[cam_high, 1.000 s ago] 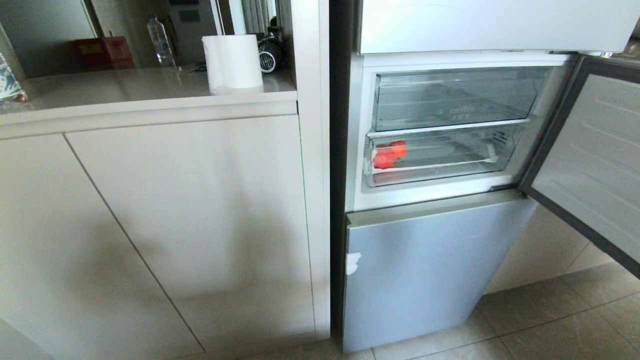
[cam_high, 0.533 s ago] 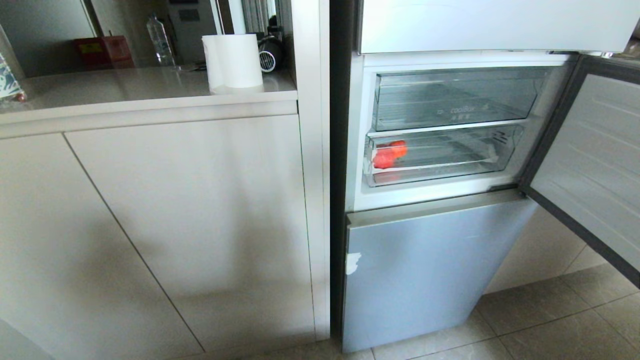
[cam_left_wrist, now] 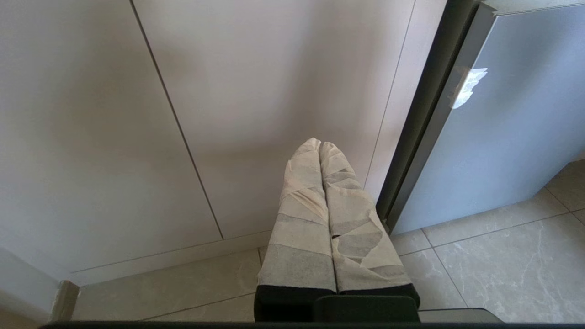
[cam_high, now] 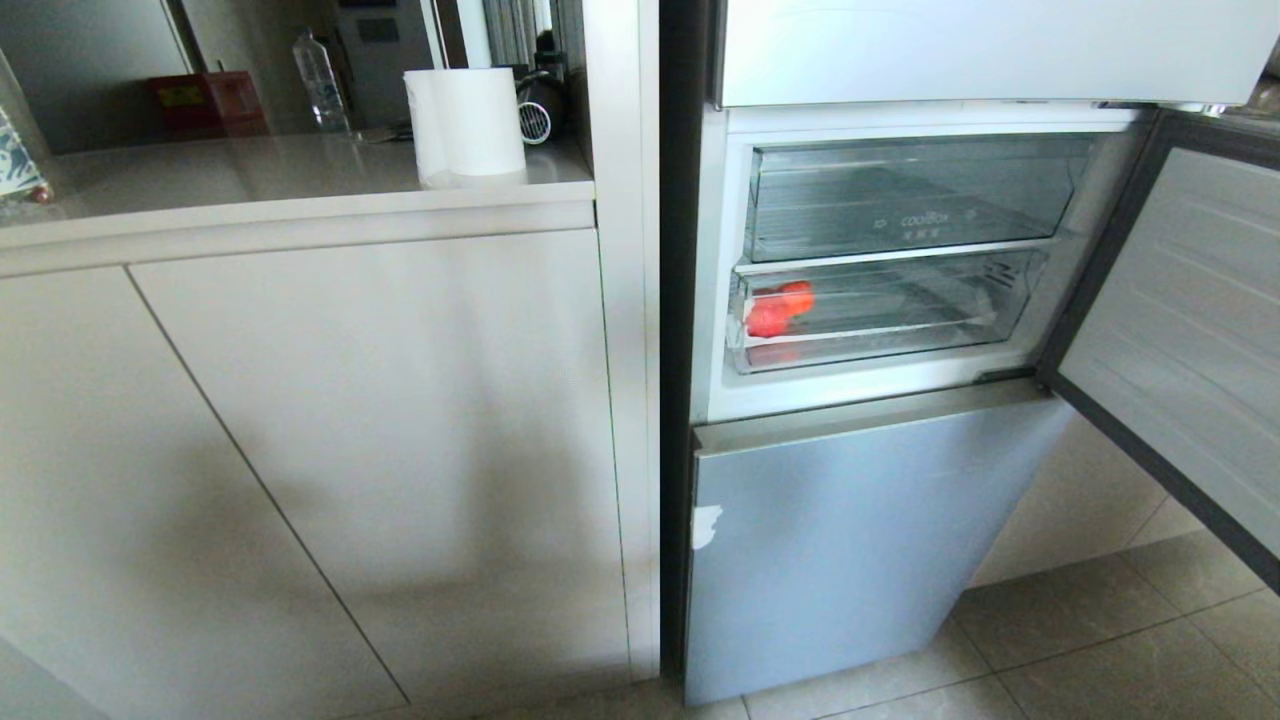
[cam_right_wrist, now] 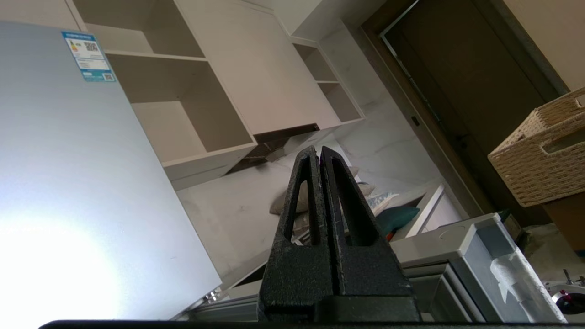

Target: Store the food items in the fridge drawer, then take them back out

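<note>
My right jaws point(cam_right_wrist: 321, 153): pressed together, nothing between them, pointing up and out into the room past the fridge door point(cam_right_wrist: 68, 183), nowhere near the work. Left jaws point(cam_left_wrist: 320, 146): tape-wrapped, also pressed together and empty, parked low in front of the cabinet door point(cam_left_wrist: 274, 91) beside the lower fridge door point(cam_left_wrist: 512, 137). Neither arm shows in the head view.

The food items point(cam_high: 780, 308): two red pieces, touching, sitting at the left end of the fridge drawer point(cam_high: 880, 345). Drawer looks pushed in, under the lettered clear bin point(cam_high: 910, 200).

Handling read:
- Pieces look smooth, rounded, light. Probably slick, and they'll roll on the ribbed floor if nudged.
- Can't tell if soft or hard, so go light on the squeeze.
- Take each across its widest part, jaws coming from above. The red-orange one looks freer; the other sits close to the left wall.
- Drawer is thin clear plastic: stiff enough, but will flex. Hook the plain front lip near the middle so it slides out straight.
- Bin above leaves little headroom; pull the drawer out first.
</note>
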Robot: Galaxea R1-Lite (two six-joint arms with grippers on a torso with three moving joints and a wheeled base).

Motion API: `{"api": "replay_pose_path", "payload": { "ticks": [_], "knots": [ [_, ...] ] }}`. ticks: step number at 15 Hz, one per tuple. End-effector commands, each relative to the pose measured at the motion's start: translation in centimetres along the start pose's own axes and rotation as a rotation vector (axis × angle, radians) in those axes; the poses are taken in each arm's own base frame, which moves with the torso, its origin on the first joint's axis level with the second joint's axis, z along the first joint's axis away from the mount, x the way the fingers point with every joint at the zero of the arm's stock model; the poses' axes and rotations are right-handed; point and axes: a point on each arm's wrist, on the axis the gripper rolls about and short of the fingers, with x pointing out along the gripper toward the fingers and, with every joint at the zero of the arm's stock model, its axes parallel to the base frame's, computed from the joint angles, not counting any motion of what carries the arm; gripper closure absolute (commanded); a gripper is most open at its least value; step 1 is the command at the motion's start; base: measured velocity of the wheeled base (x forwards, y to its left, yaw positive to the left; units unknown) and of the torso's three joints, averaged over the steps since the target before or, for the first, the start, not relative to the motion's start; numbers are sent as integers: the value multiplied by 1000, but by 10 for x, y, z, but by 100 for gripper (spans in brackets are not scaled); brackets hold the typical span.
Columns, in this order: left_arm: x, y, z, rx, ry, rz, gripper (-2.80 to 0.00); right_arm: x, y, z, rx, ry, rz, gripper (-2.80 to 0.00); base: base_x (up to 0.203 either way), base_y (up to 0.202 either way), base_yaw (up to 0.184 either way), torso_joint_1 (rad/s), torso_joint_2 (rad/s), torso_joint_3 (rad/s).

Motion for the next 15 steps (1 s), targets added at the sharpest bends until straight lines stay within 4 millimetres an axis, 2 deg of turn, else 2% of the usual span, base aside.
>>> {"api": "replay_pose_path", "payload": {
  "ticks": [1, 3, 5, 10, 12, 15],
  "knots": [
    [0, 0, 0, 0, 2, 1, 0, 2, -4, -1, 17, 21, 5, 0, 0, 0, 0, 0, 0, 0],
    [0, 0, 0, 0, 2, 1, 0, 2, -5, -5, 46, 127, 69, 0, 0, 0, 0, 0, 0, 0],
    [0, 0, 0, 0, 2, 1, 0, 0, -9, -8, 49, 148, 59, 0, 0, 0, 0, 0, 0, 0],
    [0, 0, 0, 0, 2, 1, 0, 12, -34, -21, 11, 251, 48, 0, 0, 0, 0, 0, 0, 0],
    [0, 0, 0, 0, 2, 1, 0, 16, -32, -24, -13, 288, 108, 0, 0, 0, 0, 0, 0, 0],
    [0, 0, 0, 0, 2, 1, 0, 7, -14, -23, -5, 285, 239, 0, 0, 0, 0, 0, 0, 0]
  ]
}}
